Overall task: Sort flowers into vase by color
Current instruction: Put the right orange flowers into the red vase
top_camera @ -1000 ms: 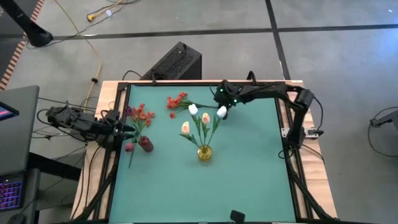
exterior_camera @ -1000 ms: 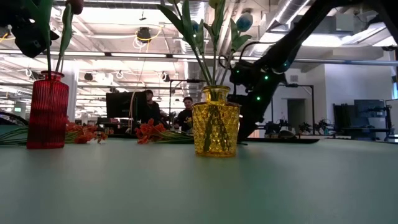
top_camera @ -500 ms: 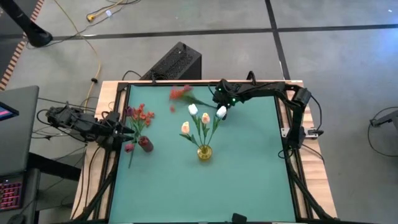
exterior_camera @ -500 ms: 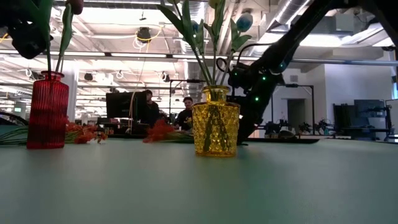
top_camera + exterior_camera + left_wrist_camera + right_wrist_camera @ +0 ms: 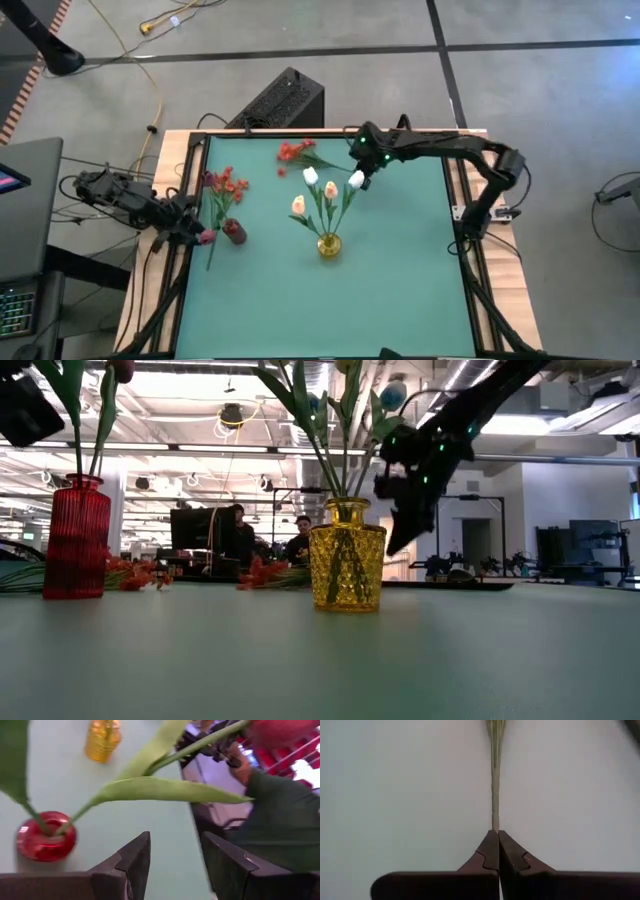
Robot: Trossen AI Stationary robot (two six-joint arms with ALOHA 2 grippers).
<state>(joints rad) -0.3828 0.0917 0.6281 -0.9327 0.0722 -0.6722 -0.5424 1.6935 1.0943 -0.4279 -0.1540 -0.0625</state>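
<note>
My right gripper [image 5: 357,162] [image 5: 496,836] is at the table's far side, shut on the thin green stem of a red-orange flower [image 5: 292,152] whose blossoms point toward the table's left. In the low view the blossoms [image 5: 258,572] sit low, at table height. A yellow vase [image 5: 329,245] [image 5: 346,568] at mid-table holds white and peach tulips [image 5: 328,190]. A red vase [image 5: 233,230] [image 5: 45,837] near the left edge holds two tulips. My left gripper [image 5: 192,224] [image 5: 175,865] is open just left of the red vase, above it. My right gripper pinches the flower's bare stem [image 5: 495,822] between its two fingertips, near the end away from the blossoms. The fingers lie along the stem, which runs straight out ahead of them. The blossom end [image 5: 258,572] appears to be at table level.
Long green leaves [image 5: 160,790] from the red vase cross in front of my left gripper. The tulips lean out over the space between the yellow vase and my right gripper. A black box [image 5: 280,100] stands beyond the far edge. People sit in the room behind [image 5: 240,530].
My right gripper has risen and moved slightly toward the table's right, and has closed. The red-orange flower has been dragged toward the far edge, blossoms sweeping round. My left gripper has moved toward the table's near edge, staying beside the red vase.
</note>
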